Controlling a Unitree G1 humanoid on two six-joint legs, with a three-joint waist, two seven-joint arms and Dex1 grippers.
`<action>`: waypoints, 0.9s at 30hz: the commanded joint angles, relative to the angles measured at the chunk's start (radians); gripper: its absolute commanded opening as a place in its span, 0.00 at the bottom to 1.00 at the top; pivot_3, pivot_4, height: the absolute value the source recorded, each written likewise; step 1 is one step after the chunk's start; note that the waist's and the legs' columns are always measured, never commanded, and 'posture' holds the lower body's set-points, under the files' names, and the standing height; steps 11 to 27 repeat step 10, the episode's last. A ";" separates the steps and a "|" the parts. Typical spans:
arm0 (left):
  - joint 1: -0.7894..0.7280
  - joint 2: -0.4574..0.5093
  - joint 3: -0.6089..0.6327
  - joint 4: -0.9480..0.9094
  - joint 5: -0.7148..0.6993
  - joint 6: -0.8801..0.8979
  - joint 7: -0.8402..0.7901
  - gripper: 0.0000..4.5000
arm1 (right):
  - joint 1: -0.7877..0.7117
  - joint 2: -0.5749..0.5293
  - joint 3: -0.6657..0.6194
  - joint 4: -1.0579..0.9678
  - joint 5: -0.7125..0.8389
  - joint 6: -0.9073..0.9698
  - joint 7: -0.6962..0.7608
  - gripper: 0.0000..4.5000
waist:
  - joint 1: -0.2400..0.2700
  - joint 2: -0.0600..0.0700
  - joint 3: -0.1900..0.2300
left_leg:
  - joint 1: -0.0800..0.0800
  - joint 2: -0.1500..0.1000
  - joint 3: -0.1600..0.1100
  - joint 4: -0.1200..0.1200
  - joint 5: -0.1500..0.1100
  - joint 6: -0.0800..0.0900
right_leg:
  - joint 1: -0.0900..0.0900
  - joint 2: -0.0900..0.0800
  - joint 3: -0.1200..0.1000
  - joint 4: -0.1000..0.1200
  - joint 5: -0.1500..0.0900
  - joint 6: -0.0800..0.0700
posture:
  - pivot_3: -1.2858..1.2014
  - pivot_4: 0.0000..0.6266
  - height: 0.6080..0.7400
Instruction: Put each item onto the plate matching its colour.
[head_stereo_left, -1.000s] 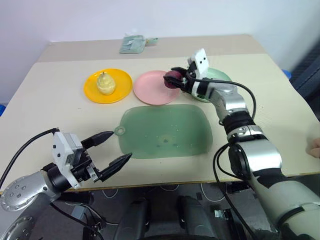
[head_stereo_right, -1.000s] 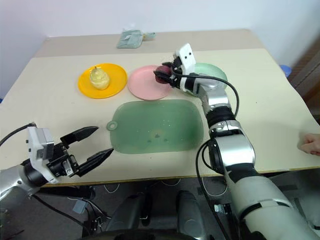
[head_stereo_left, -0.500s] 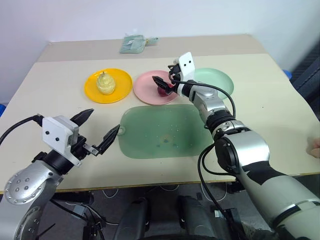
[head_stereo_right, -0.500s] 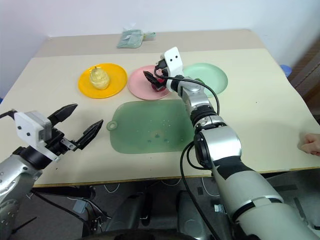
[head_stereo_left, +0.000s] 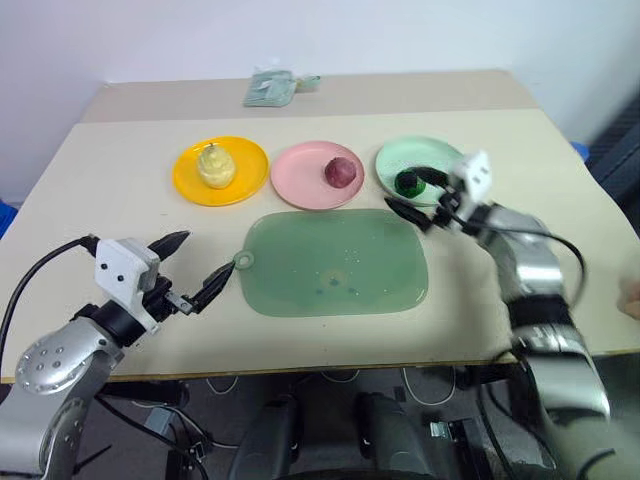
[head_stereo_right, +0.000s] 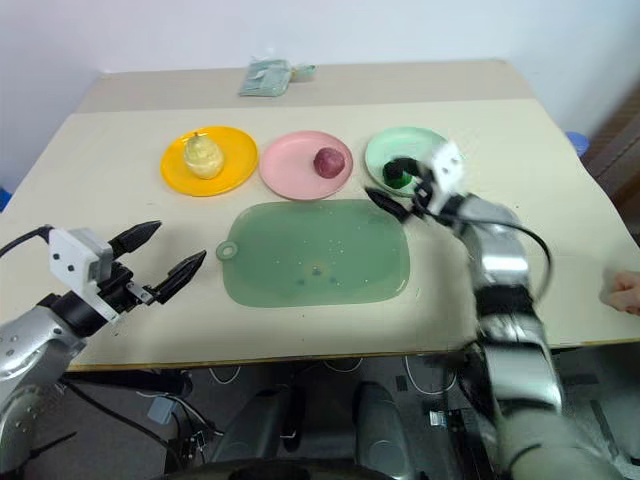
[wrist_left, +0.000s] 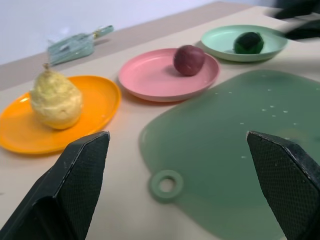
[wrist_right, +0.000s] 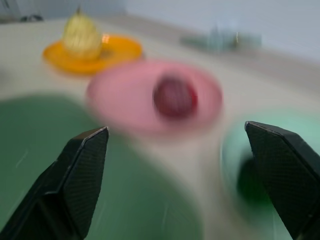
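The pale yellow pear (head_stereo_left: 215, 166) stands on the yellow-orange plate (head_stereo_left: 250, 172). The maroon ball (head_stereo_left: 340, 171) lies on the pink plate (head_stereo_left: 298, 176). A dark green chunk (head_stereo_left: 408, 183) rests on the mint green plate (head_stereo_left: 418, 154). My right gripper (head_stereo_left: 418, 196) hangs open and empty at the near edge of the green plate, just beside the chunk. Over the table's near left part my left gripper (head_stereo_left: 205, 258) is open and empty, pointing toward the mat's tab. The left wrist view shows the pear (wrist_left: 56, 100), ball (wrist_left: 189, 60) and chunk (wrist_left: 248, 42) on their plates.
A large translucent green mat (head_stereo_left: 335, 262) lies in front of the three plates. A folded grey-green item (head_stereo_left: 270, 88) sits at the table's far edge. A person's hand (head_stereo_right: 625, 290) rests at the right edge.
My right gripper opened and left the maroon ball on the pink plate, then drew back to the right, to the green plate's near edge. My left gripper shifted slightly.
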 joint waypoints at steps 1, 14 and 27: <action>-0.015 0.005 0.015 0.011 0.000 -0.031 -0.026 1.00 | 0.089 -0.049 -0.083 -0.270 0.086 0.155 -0.074 0.99 | -0.001 0.000 0.000 | 0.000 0.000 0.000 0.000 0.000 0.000 | 0.000 0.000 0.001 0.000 0.000 0.000 | 0.52 0.24 1.00; -0.099 0.014 -0.042 0.088 0.013 -0.014 -0.075 1.00 | 0.282 -0.087 -0.168 -0.470 0.153 0.296 -0.182 0.99 | 0.011 -0.002 -0.001 | 0.000 0.000 0.000 0.004 -0.001 0.001 | 0.003 -0.001 0.000 -0.002 -0.001 0.000 | 0.52 0.24 1.00; -0.099 0.014 -0.042 0.088 0.013 -0.014 -0.075 1.00 | 0.282 -0.087 -0.168 -0.470 0.153 0.296 -0.182 0.99 | 0.011 -0.002 -0.001 | 0.000 0.000 0.000 0.004 -0.001 0.001 | 0.003 -0.001 0.000 -0.002 -0.001 0.000 | 0.52 0.24 1.00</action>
